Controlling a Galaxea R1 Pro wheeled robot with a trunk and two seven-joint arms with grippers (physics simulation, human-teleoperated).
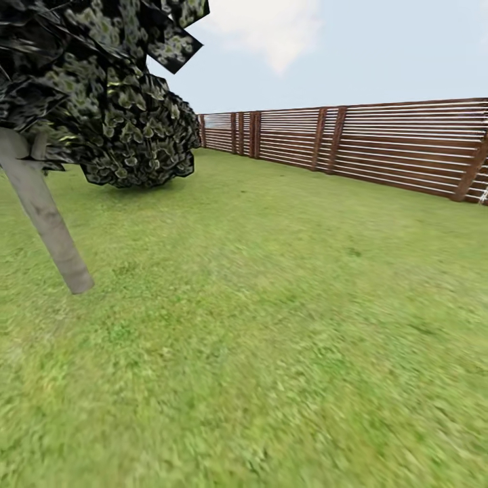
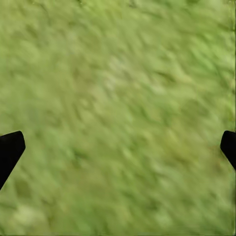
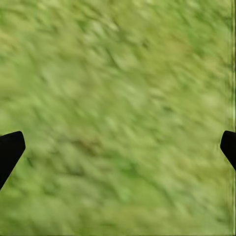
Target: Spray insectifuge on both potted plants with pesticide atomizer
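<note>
The pesticide atomizer and the two potted plants are out of view. Green lawn [image 1: 271, 325] of the garden spreads ahead in the head view. In the left wrist view my left gripper [image 2: 118, 150] is open, its dark fingertips [image 2: 10, 150] far apart over blurred grass with nothing between them. The right wrist view has my right gripper [image 3: 118, 150] open the same way, its black fingertips [image 3: 10, 150] at the frame's two sides above bare grass.
A tree with a pale grey leaning trunk [image 1: 47, 217] and dark speckled foliage [image 1: 108, 102] stands at the left. A brown slatted fence [image 1: 379, 142] runs along the back and right of the lawn, under a pale sky.
</note>
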